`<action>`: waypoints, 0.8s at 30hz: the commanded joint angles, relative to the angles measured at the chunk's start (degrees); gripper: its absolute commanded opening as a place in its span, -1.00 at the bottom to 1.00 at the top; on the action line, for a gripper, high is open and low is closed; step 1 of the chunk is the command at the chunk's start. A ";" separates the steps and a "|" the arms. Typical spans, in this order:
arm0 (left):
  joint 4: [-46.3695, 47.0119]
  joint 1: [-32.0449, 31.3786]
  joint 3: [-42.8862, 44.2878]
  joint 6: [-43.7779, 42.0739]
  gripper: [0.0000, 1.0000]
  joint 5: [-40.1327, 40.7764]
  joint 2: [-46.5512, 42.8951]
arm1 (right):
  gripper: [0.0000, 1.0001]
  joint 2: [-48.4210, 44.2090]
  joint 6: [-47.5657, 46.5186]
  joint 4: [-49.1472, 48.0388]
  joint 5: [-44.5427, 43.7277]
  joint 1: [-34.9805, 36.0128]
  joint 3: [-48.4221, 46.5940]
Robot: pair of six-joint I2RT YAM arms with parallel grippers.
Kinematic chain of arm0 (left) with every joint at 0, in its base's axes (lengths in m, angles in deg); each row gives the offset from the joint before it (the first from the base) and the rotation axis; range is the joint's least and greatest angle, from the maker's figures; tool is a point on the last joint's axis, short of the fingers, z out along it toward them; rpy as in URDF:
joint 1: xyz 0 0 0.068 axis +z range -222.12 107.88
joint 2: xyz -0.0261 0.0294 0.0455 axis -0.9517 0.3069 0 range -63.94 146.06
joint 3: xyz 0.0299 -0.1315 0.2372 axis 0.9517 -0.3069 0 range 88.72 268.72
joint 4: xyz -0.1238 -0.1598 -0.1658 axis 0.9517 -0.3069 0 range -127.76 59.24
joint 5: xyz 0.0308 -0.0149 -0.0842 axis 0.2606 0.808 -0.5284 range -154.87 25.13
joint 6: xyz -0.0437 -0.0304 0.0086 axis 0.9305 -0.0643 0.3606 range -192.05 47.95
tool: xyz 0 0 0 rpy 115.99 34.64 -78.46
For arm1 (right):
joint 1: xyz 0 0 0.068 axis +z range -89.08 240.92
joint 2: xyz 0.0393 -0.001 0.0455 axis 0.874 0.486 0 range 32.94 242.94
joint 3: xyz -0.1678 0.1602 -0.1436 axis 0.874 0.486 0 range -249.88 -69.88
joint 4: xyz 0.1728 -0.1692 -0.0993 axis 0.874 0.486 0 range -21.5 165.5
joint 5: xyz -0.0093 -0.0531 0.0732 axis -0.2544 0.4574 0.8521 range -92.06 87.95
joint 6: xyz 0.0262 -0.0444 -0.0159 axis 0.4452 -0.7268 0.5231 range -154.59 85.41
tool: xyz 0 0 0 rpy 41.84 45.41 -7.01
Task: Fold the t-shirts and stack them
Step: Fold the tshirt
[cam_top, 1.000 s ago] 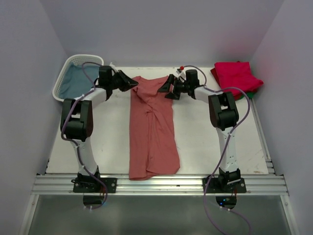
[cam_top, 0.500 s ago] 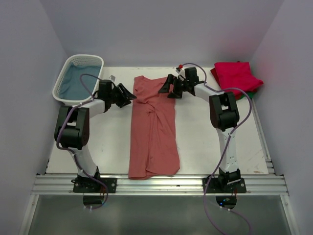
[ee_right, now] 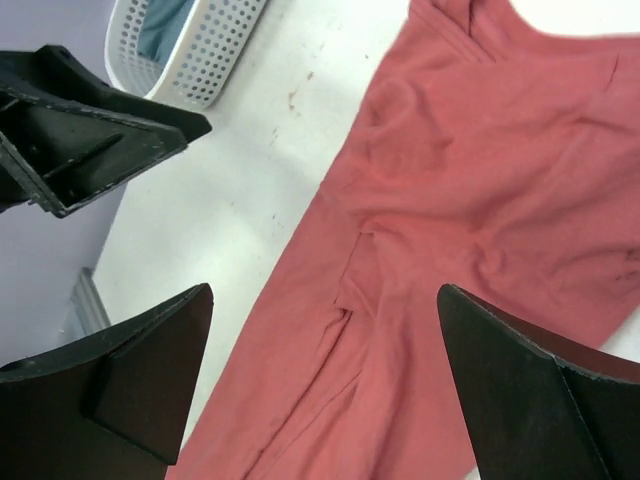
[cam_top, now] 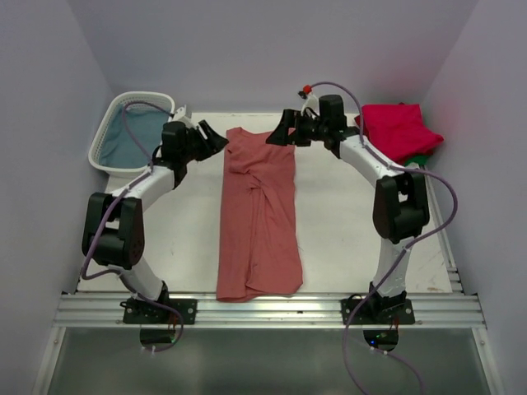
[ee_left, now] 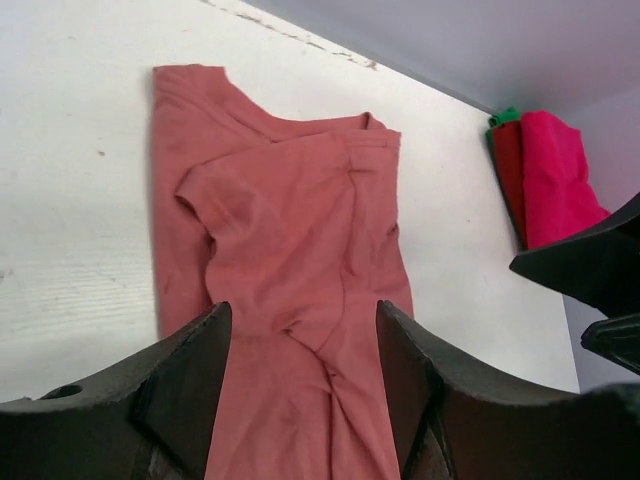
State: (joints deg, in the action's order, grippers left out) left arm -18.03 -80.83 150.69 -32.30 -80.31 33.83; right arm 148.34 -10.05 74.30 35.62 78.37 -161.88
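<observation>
Site type: robotics lab test cell, not a domestic setting. Evidence: white tabletop (cam_top: 346, 230) boxed in on 3 sides by plain lilac panels (cam_top: 272, 49). Aluminium extrusion rail (cam_top: 272, 309) along near edge, w/ arm bases (cam_top: 160, 311) bolted to it on black plates. Purple cabling (cam_top: 326, 83) runs exposed along the arms. Props are sparse: white lattice basket (cam_top: 107, 144), salmon-red t-shirt (cam_top: 257, 222) laid flat, folded shirt stack (cam_top: 399, 132) at far corner.

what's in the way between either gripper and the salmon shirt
Nothing visible. The left gripper and right gripper hang open at the collar end of the salmon shirt, the left just beside it and the right already over it.
</observation>
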 commanded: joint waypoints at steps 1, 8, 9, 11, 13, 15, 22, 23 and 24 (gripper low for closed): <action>-0.15 -2.45 -0.62 -4.15 0.25 1.82 -3.91 | 0.98 -6.22 -8.52 10.08 -9.34 3.46 -0.63; -1.31 -2.54 -2.21 -6.96 -0.71 3.32 -2.24 | -1.00 -9.92 -5.12 15.91 -22.99 10.66 12.16; -1.31 -2.54 -2.12 -7.05 -0.83 3.05 -1.98 | -1.00 -10.71 -4.94 15.64 -24.82 13.89 14.38; -0.17 -2.54 -2.38 -7.23 -1.00 1.48 -1.89 | -1.00 -14.38 -3.18 14.59 -29.91 20.12 21.12; 1.67 -2.63 -3.43 -7.40 -1.00 0.94 -1.71 | -1.00 -16.51 -0.04 13.80 -33.17 23.23 25.36; 4.40 -2.63 -3.35 -7.67 -1.00 1.29 0.03 | -1.00 -19.15 2.09 10.38 -32.14 26.48 31.69; 4.32 -2.54 9.81 -7.23 -1.00 -1.60 12.95 | -1.00 -21.26 7.11 8.61 -34.50 31.23 38.57; 2.84 -2.54 11.83 -7.05 -1.00 -1.96 14.79 | -1.00 -21.26 7.37 8.87 -34.68 31.93 38.74; 1.78 -2.54 15.59 -6.79 -1.00 -2.31 17.94 | -1.00 -21.26 7.46 8.87 -34.86 32.20 38.83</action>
State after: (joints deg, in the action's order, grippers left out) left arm -17.66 -83.68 158.52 -38.53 -80.37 46.86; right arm 128.86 -5.05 85.71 3.64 109.41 -123.63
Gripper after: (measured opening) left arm 0.005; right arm 0.010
